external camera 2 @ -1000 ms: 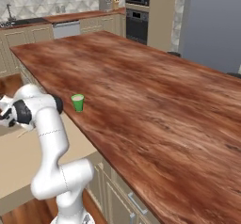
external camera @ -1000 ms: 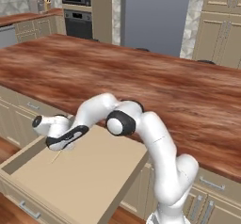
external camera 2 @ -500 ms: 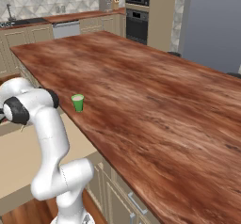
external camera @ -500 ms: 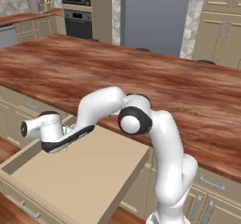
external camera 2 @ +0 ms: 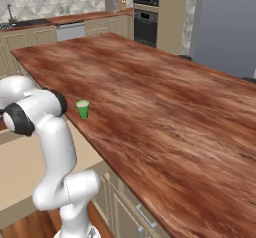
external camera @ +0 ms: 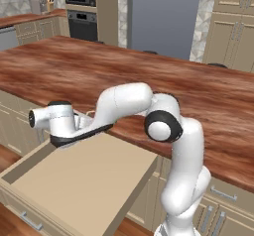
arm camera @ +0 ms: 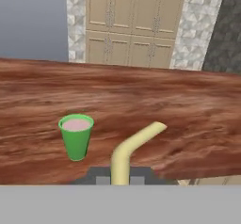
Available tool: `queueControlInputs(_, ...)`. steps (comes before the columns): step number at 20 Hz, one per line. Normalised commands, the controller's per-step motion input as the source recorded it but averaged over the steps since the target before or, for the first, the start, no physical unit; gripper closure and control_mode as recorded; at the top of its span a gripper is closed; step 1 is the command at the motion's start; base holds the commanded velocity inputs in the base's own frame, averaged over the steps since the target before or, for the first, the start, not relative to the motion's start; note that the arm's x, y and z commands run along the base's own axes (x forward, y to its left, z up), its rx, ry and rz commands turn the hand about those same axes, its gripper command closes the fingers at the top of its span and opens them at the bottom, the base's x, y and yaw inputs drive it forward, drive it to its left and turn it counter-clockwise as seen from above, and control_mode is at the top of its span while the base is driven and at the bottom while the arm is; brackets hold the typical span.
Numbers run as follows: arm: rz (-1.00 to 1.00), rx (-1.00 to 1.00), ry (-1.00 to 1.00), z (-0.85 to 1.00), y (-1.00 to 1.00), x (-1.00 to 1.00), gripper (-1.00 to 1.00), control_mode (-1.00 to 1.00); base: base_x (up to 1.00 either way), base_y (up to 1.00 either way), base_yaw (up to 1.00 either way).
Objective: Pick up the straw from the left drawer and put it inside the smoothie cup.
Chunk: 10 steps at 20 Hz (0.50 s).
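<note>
My gripper (arm camera: 120, 178) is shut on the straw (arm camera: 133, 146), a pale yellow bent stick that rises from between the fingertips and bends to the right. The green smoothie cup (arm camera: 76, 136) with its pink top stands upright on the wooden counter, a little left of the straw and beyond it. From the right base view the cup (external camera 2: 82, 109) sits near the counter's front edge. In the left base view the hand (external camera: 59, 123) hangs above the open left drawer (external camera: 74, 185), level with the counter edge and pointing at it. The drawer bottom is bare.
The long brown wooden counter (external camera: 99, 66) runs across behind the drawer. The open drawer's front panel (external camera: 30, 217) juts out toward the base. Beige cabinets (arm camera: 127, 25) and an oven (external camera 2: 146, 24) stand far behind.
The hand has risen out of the drawer with the straw and turned to face the counter. The cup has not moved.
</note>
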Motion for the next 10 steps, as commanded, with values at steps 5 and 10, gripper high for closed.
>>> queueControlInputs(5,-0.03,0.07,0.00,0.71,-0.83,0.02,1.00,-1.00,0.00,0.00,0.00)
queueControlInputs(10,-0.01,0.00,0.00,0.32,-0.83,0.02,1.00,-1.00,0.00,0.00,0.00)
